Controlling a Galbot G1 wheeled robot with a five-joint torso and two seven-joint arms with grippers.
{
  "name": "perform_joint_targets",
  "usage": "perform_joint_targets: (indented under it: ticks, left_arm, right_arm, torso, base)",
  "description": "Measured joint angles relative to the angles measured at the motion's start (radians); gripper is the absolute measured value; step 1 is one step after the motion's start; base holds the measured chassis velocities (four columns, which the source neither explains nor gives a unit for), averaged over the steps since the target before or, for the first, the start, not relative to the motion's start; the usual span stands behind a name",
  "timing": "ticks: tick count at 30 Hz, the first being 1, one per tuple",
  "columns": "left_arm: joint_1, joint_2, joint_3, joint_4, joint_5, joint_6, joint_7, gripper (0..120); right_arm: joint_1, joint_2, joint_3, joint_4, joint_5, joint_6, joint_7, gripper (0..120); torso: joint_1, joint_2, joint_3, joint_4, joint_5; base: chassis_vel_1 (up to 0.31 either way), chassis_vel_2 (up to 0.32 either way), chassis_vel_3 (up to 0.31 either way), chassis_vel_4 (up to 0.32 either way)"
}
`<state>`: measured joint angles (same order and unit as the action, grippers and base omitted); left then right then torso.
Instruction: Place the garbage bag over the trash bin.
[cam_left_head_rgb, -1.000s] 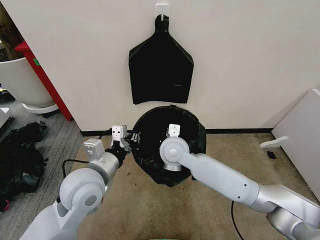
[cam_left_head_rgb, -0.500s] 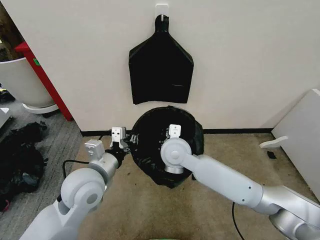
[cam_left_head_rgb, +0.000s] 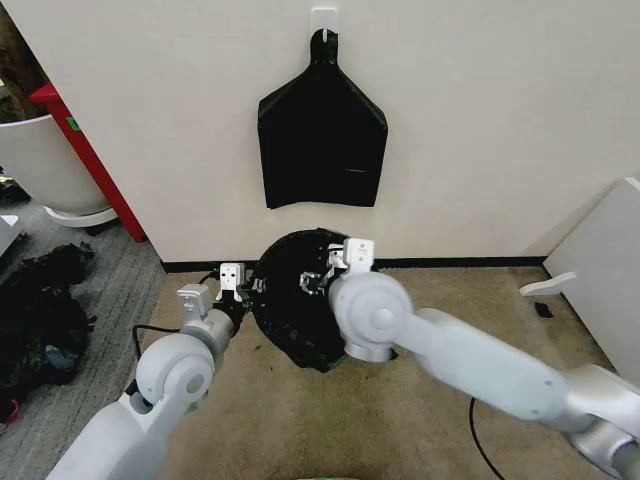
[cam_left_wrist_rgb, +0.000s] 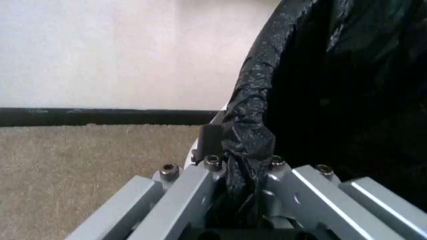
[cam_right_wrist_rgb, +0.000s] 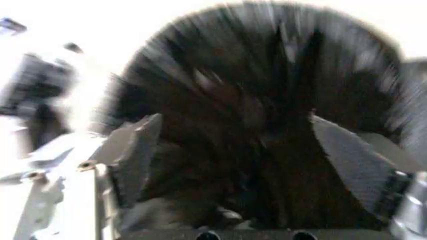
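Note:
The garbage bag is glossy black film, its round mouth spread open on the carpet by the wall. The trash bin is hidden beneath it. My left gripper is at the bag's left rim, and in the left wrist view this gripper is shut on a gathered fold of the bag's edge. My right gripper reaches into the bag's mouth from the right. In the blurred right wrist view its fingers stand wide apart, open, with black film ahead of them.
A flat black bag bunch hangs from a wall hook above. A large white tub and a red post stand at the left, near a dark heap. A white panel leans at the right. A cable crosses the carpet.
My right arm has lifted upward, and the bag's mouth has shifted left. The left gripper has moved slightly left, still holding the rim.

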<state>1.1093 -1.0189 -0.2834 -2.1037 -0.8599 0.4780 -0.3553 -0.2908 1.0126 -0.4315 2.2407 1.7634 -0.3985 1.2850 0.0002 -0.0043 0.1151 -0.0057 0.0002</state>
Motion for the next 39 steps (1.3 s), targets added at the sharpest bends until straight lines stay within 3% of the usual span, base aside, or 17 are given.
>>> perform_joint_targets:
  ticks: [4,5,8,11,17,26,39]
  left_arm:
    - [-0.015,-0.008,-0.004,0.015,-0.006,-0.003,-0.001,1]
    - [-0.015,-0.008,-0.004,0.015,-0.006,-0.003,-0.001,1]
    - [-0.024,-0.008,-0.008,0.016,-0.022,-0.004,-0.008,1]
    - [-0.034,-0.009,-0.010,0.015,-0.035,-0.004,-0.016,1]
    - [-0.050,-0.012,-0.009,0.013,-0.040,-0.002,-0.027,1]
    - [-0.048,-0.012,-0.010,-0.009,-0.047,0.003,-0.031,1]
    - [-0.049,-0.007,-0.015,-0.020,-0.049,0.006,-0.027,1]
  right_arm:
    - [-0.035,-0.134,0.093,0.108,-0.128,-0.036,-0.247,98]
    - [-0.035,-0.134,0.093,0.108,-0.128,-0.036,-0.247,98]
    - [-0.147,-0.274,0.143,0.142,-0.371,-0.070,-0.451,100]
    - [-0.252,-0.342,0.155,0.170,-0.508,-0.085,-0.502,100]
    - [-0.276,-0.309,0.142,0.176,-0.471,-0.079,-0.411,100]
    - [-0.280,-0.289,0.119,0.138,-0.519,-0.100,-0.396,98]
    - [-0.278,-0.282,0.113,0.113,-0.503,-0.085,-0.367,49]
  torso:
    - [0.000,0.000,0.000,-0.0003,0.0000]
    - [0.000,0.000,0.000,-0.0003,0.0000]
    - [0.000,0.000,0.000,-0.0003,0.0000]
    - [0.000,0.000,0.000,-0.0011,0.0006]
    - [0.000,0.000,0.000,0.0001,0.0001]
    - [0.000,0.000,0.000,-0.0002,0.0000]
    - [0.000,0.000,0.000,-0.0002,-0.0001]
  base:
    - [0.000,0.000,0.000,0.000]
    - [0.000,0.000,0.000,0.000]
    - [0.000,0.000,0.000,0.000]
    - [0.000,0.000,0.000,0.000]
    - [0.000,0.000,0.000,0.000]
    - [0.000,0.000,0.000,0.000]
    - [0.000,0.000,0.000,0.000]
